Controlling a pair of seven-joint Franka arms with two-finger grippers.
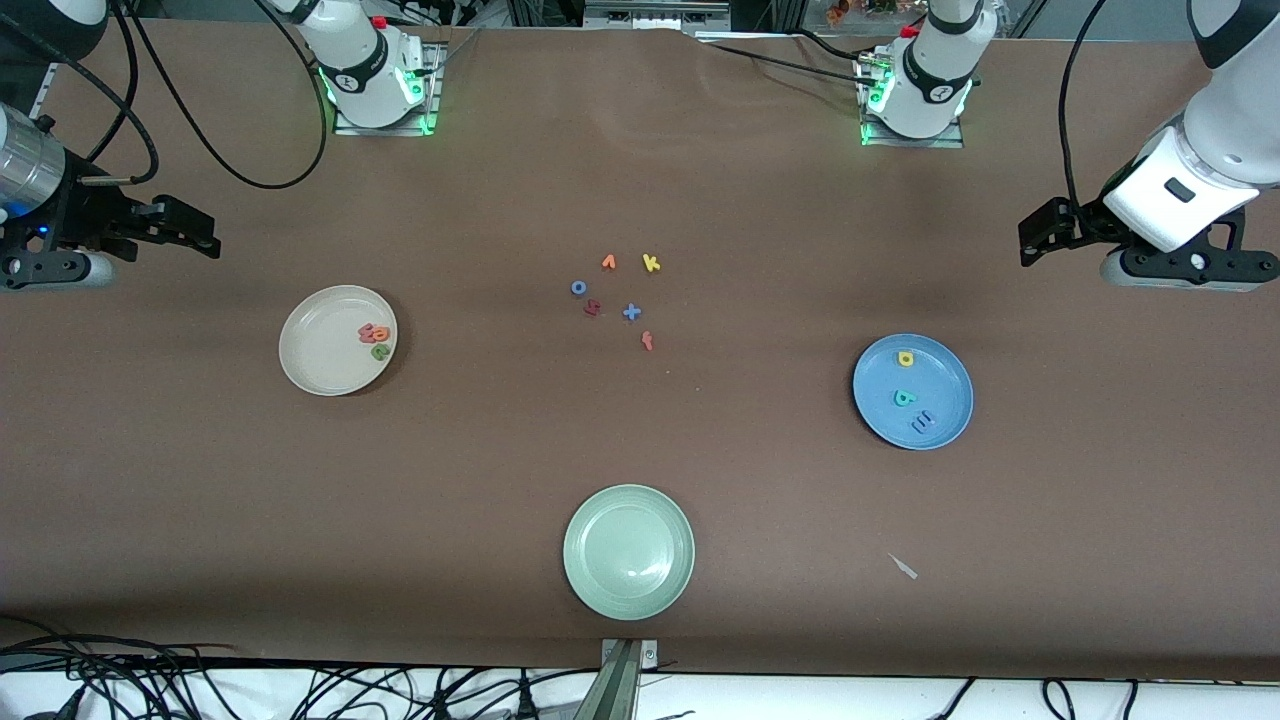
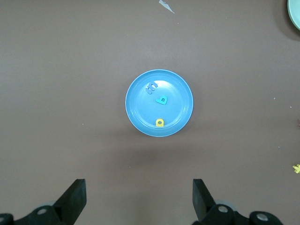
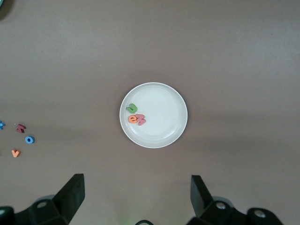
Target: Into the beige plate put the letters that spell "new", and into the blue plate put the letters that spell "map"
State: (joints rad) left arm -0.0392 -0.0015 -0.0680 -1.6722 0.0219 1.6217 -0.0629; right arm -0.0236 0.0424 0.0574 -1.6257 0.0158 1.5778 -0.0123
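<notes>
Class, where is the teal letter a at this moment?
The teal a lies in the blue plate toward the left arm's end of the table, between the yellow p and the blue m.

Counted three plates: one beige plate (image 1: 300, 355), one blue plate (image 1: 945, 425), one pale green plate (image 1: 628, 590). Counted twelve foam letters: three in the beige (image 1: 374, 338), three in the blue (image 1: 906, 394), six loose letters (image 1: 620, 298) mid-table. Counted two grippers, one left gripper (image 2: 139, 199), one right gripper (image 3: 137, 197), both gaping.
</notes>
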